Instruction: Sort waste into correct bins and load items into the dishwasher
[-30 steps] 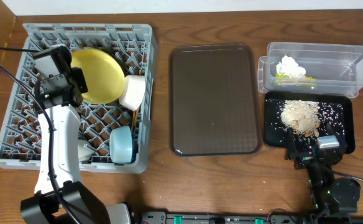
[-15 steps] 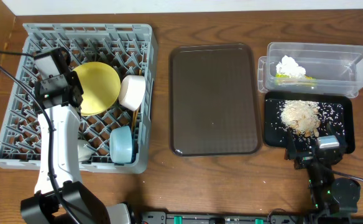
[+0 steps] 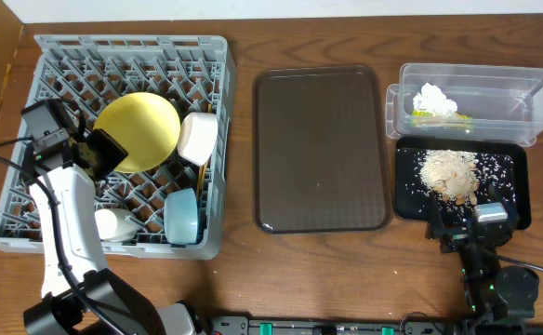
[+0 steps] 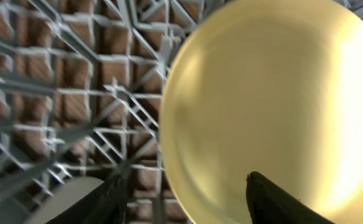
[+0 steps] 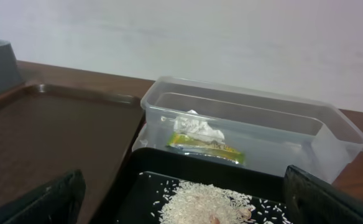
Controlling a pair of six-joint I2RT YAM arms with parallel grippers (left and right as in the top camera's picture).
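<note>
Racked [image 3: 211,56]: one plate [image 3: 141,130], one cup [image 3: 198,138], white bowl [image 3: 112,224], blue bowl [image 3: 182,215]. Left gripper [image 3: 104,151] jaws parted astride plate's 8 o'clock rim; right gripper [image 5: 184,202] jaws spread wide.

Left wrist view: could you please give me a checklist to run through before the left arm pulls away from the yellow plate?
1. The yellow plate sits inside the dish rack: ok, it lies among the pegs.
2. The left tool is open: ok, its fingers stand apart.
3. The left tool is clear of the plate: cannot tell; one finger overlaps the plate's face in the wrist view.
4. The right tool is open and holds nothing: ok.
5. The white cup is out of the retreat path: cannot tell; it sits on the plate's near side.
</note>
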